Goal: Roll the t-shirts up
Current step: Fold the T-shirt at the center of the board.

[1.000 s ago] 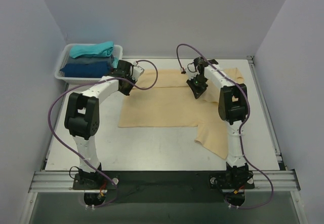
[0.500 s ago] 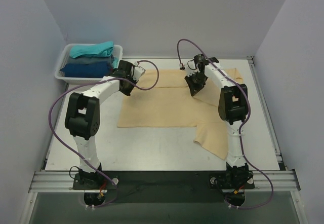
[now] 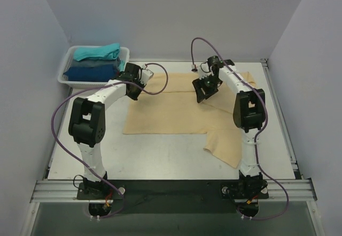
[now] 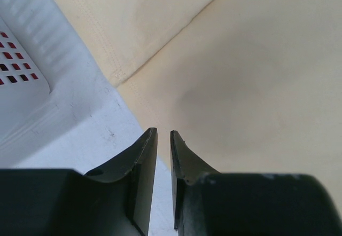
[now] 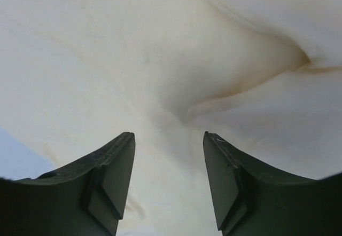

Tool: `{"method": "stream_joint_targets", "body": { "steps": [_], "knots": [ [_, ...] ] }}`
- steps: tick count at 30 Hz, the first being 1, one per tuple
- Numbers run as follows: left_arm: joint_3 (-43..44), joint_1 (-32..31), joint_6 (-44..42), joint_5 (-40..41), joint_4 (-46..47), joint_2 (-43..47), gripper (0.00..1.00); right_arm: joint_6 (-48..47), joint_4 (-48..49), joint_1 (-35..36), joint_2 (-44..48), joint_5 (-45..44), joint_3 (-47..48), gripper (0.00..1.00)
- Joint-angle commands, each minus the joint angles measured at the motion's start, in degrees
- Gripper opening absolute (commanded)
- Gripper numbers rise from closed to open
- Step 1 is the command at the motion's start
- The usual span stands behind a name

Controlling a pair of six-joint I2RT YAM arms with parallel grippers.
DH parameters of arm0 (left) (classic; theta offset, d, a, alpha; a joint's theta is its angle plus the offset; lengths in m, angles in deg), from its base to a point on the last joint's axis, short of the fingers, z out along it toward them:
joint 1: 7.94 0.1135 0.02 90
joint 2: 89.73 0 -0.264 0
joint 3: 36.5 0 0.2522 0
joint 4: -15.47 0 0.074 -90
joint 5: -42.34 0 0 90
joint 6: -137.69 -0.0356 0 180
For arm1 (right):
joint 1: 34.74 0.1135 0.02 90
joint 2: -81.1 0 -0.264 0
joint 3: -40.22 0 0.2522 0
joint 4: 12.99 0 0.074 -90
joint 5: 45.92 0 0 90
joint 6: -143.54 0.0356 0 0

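At the far left, the white basket (image 3: 63, 70) holds folded teal, grey and dark blue t-shirts (image 3: 96, 52). Just right of it, the left gripper (image 4: 163, 135) hangs low at the far-left corner of the tan t-shirt (image 3: 171, 113), its jaws narrowed to a slit with no cloth between them. That shirt lies spread mid-table, and it looks light, limp and quick to wrinkle, so a hem or folded edge seems the best hold; over its far-right part the right gripper (image 5: 168, 135) stands wide apart, holding nothing.
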Motion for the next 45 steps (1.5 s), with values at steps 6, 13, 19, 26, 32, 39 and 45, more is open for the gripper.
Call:
{"method": "stream_joint_targets", "body": {
  "steps": [6, 13, 19, 26, 32, 39, 45],
  "knots": [
    [4.81, 2.22, -1.78, -6.98, -2.6, 4.73, 0.35, -27.62, -7.0, -9.12, 38.56, 13.43, -30.41, 0.56],
    [3.41, 1.78, -1.87, -9.35, -3.92, 5.61, 0.38, -65.77, -14.29, -10.79, 66.25, 10.95, -60.76, 0.54],
    [-0.37, 1.26, -1.6, -8.04, -3.57, 7.63, 0.4, -90.5, -23.18, -8.25, 74.89, 7.09, -75.01, 0.52],
    [-4.5, 1.43, -2.92, -5.23, -3.13, 9.39, 0.4, -102.73, -23.53, -7.45, 76.13, 4.11, -82.57, 0.5],
    [-5.12, 1.87, -3.63, -4.0, -3.04, 9.48, 0.39, -104.4, -19.06, -7.8, 76.04, -0.47, -86.01, 0.45],
    [-4.07, 2.22, -3.89, -3.47, -2.78, 8.25, 0.39, -106.68, -18.0, -8.68, 74.38, -2.84, -86.18, 0.42],
    [-1.87, 3.54, -3.54, -4.08, -2.69, 6.14, 0.39, -108.71, -17.82, -9.12, 72.44, -4.7, -86.01, 0.4]
  ]
}}
